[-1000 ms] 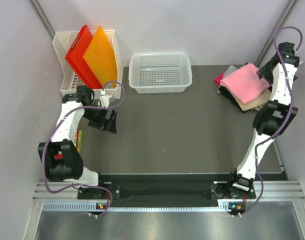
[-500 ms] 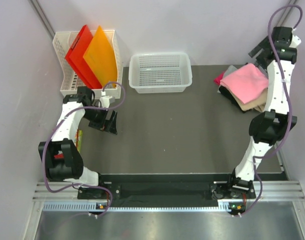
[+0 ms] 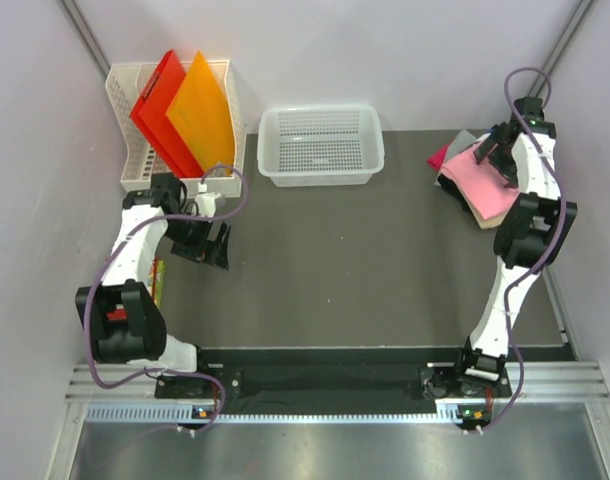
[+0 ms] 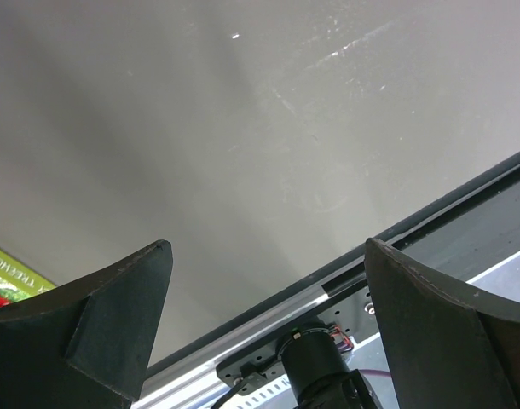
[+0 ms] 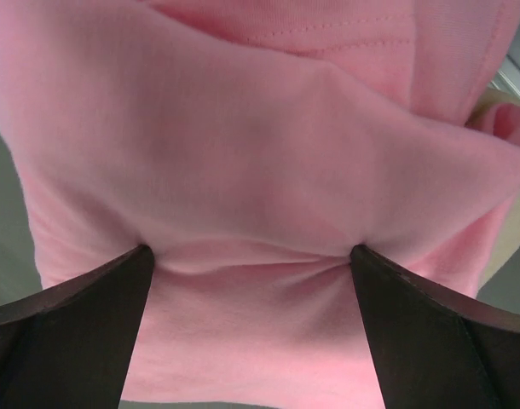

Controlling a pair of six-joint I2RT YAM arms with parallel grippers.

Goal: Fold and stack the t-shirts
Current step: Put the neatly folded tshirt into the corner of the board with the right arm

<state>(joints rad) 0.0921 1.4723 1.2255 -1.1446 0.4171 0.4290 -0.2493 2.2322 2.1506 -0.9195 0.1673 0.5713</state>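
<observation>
Dark tabletop (image 3: 335, 260) seen from above: the right claw (image 3: 497, 158) has swung down from the back wall onto the pink t-shirt (image 3: 480, 188) topping the pile (image 3: 488, 214) at the back right corner, so a pick seems to be starting. At the back edge the basket (image 3: 321, 108) shows bare mesh; the back left rack (image 3: 120, 120) holds a red folder (image 3: 157, 100) and an orange folder (image 3: 203, 105). Left wrist: left claw (image 4: 267, 247) wide over bare tabletop. Right wrist: claw wide, tips denting pink cloth.
</observation>
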